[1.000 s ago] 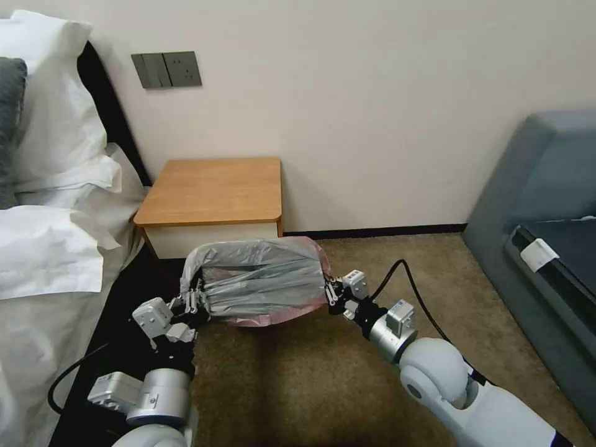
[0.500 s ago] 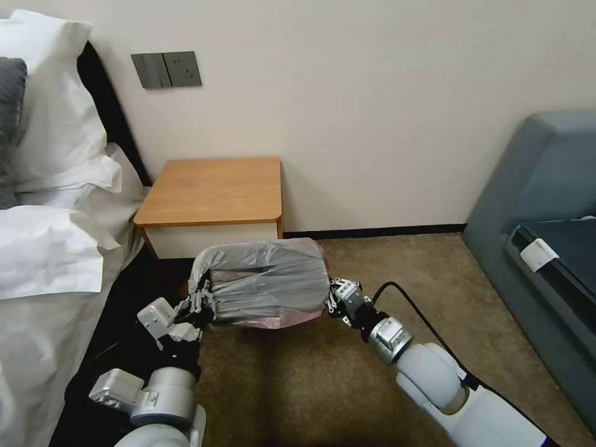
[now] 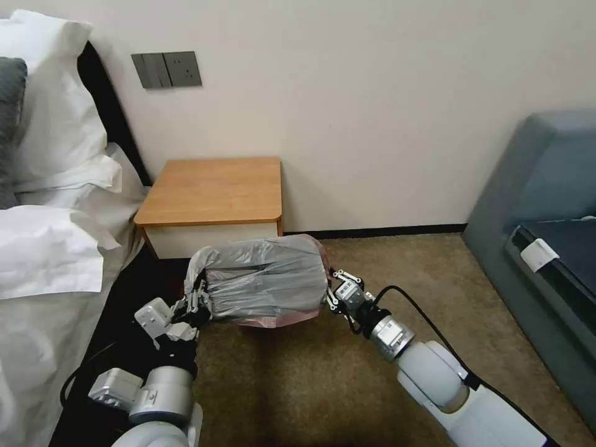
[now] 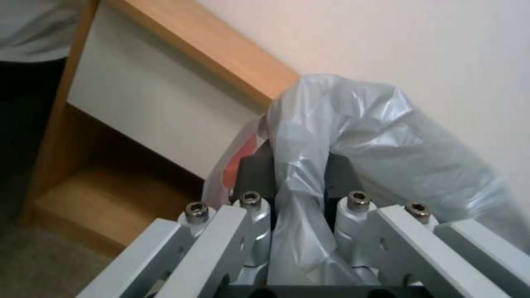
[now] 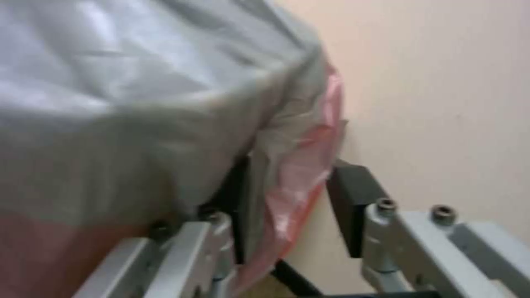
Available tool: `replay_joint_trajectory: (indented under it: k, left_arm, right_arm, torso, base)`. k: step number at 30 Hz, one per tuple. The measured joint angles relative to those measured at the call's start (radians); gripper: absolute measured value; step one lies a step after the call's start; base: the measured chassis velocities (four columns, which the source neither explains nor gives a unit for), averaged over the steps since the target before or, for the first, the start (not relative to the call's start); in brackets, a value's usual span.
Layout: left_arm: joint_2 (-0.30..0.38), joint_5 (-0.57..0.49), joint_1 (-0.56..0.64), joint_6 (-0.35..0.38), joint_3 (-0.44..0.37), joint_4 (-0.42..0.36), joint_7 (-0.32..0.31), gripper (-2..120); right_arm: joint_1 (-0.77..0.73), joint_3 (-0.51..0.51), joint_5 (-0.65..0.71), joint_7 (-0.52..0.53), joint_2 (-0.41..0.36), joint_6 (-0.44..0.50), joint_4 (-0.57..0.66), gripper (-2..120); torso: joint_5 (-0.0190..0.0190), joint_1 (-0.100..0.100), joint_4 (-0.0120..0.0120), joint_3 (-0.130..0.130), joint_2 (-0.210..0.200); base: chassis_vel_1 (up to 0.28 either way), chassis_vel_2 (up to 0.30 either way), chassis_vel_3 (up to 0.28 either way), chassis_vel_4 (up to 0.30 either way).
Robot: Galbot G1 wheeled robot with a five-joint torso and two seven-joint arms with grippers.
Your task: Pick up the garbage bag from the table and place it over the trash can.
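The grey garbage bag (image 3: 264,279) with its pinkish-red rim is spread in a boxy dome held above the carpet in front of the table (image 3: 214,189). The trash can is hidden under the bag. My left gripper (image 3: 198,302) is shut on the bag's left edge; in the left wrist view the plastic (image 4: 309,157) is bunched between its pads (image 4: 255,169). My right gripper (image 3: 333,292) sits at the bag's right side, open. In the right wrist view the pink rim (image 5: 301,165) hangs loose between the parted pads (image 5: 353,203).
The bed with white linen (image 3: 49,248) lies close on the left, its dark frame beside my left arm. A grey sofa (image 3: 540,205) stands at the right. The wall (image 3: 372,112) is just behind the table. Open carpet (image 3: 298,385) stretches in front.
My right gripper has turned and opened at the bag's right edge. The bag has settled into a fuller dome. The left gripper has barely moved.
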Motion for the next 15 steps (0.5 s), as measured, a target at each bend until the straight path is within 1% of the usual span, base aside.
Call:
replay_joint_trajectory:
  k: [1,2,3,4,6,7,9,11,12,13,14,15]
  left_arm:
    - [0.002,0.004,-0.001,-0.003,-0.002,0.005,0.002,11]
    - [0.01,0.012,-0.004,-0.009,-0.007,0.019,0.006,11]
    - [0.012,0.015,-0.004,-0.01,-0.008,0.022,0.008,11]
    - [0.012,0.015,-0.004,-0.01,-0.008,0.022,0.008,11]
    - [0.018,0.02,-0.006,-0.014,-0.009,0.029,0.013,10]
    - [0.02,0.022,-0.007,-0.015,-0.009,0.031,0.015,10]
    - [0.02,0.022,-0.007,-0.015,-0.009,0.031,0.017,10]
    - [0.02,0.023,-0.004,-0.02,-0.006,0.031,0.027,10]
    - [0.02,0.023,-0.003,-0.022,-0.005,0.031,0.033,10]
    - [0.02,0.023,-0.003,-0.022,-0.005,0.031,0.033,10]
    - [0.019,0.024,-0.001,-0.026,-0.003,0.031,0.042,10]
    - [0.019,0.024,0.0,-0.027,-0.002,0.031,0.046,10]
  right_arm:
    - [-0.005,0.005,-0.003,0.002,-0.001,-0.003,0.006,38]
    - [-0.026,0.03,-0.006,0.006,-0.007,-0.024,0.037,46]
    - [-0.031,0.037,-0.002,0.007,-0.009,-0.031,0.047,50]
    - [-0.031,0.037,-0.002,0.007,-0.009,-0.031,0.047,50]
    - [-0.04,0.051,0.031,0.017,-0.013,-0.054,0.073,59]
    - [-0.042,0.06,0.06,0.02,-0.013,-0.073,0.087,67]
    - [-0.042,0.062,0.069,0.021,-0.013,-0.077,0.089,68]
    - [-0.033,0.07,0.096,0.023,-0.01,-0.09,0.09,80]
    - [-0.027,0.072,0.107,0.023,-0.008,-0.094,0.085,84]
    - [-0.027,0.072,0.107,0.023,-0.008,-0.094,0.085,84]
    - [-0.022,0.072,0.12,0.023,-0.006,-0.105,0.079,89]
    - [-0.021,0.072,0.124,0.023,-0.005,-0.108,0.077,89]
  torso:
    - [0.0001,0.0,0.0,0.0,0.0]
    - [-0.0001,0.0,0.0001,0.0,0.0]
    - [-0.0001,0.0,0.0,0.0,0.0]
    - [-0.0001,0.0,0.0,0.0,0.0]
    - [-0.0001,0.0,0.0,0.0,0.0]
    - [0.0,0.0,0.0001,0.0,0.0]
    - [-0.0001,0.0,0.0,0.0,0.0]
    - [0.0001,0.0,0.0,0.0,0.0]
    - [0.0,0.0,0.0001,0.0,0.0]
    - [0.0,0.0,0.0001,0.0,0.0]
    - [0.0,0.0,0.0001,0.0,0.0]
    - [0.0001,0.0,0.0001,0.0,0.0]
  base:
    - [0.0,0.0,0.0,0.0]
    - [0.0,0.0,0.0,0.0]
    - [0.0,0.0,0.0,0.0]
    - [0.0,0.0,0.0,0.0]
    - [0.0,0.0,0.0,0.0]
    - [0.0,0.0,0.0,0.0]
    - [0.0,0.0,0.0,0.0]
    - [0.0,0.0,0.0,0.0]
    - [0.0,0.0,0.0,0.0]
    - [0.0,0.0,0.0,0.0]
    - [0.0,0.0,0.0,0.0]
    - [0.0,0.0,0.0,0.0]
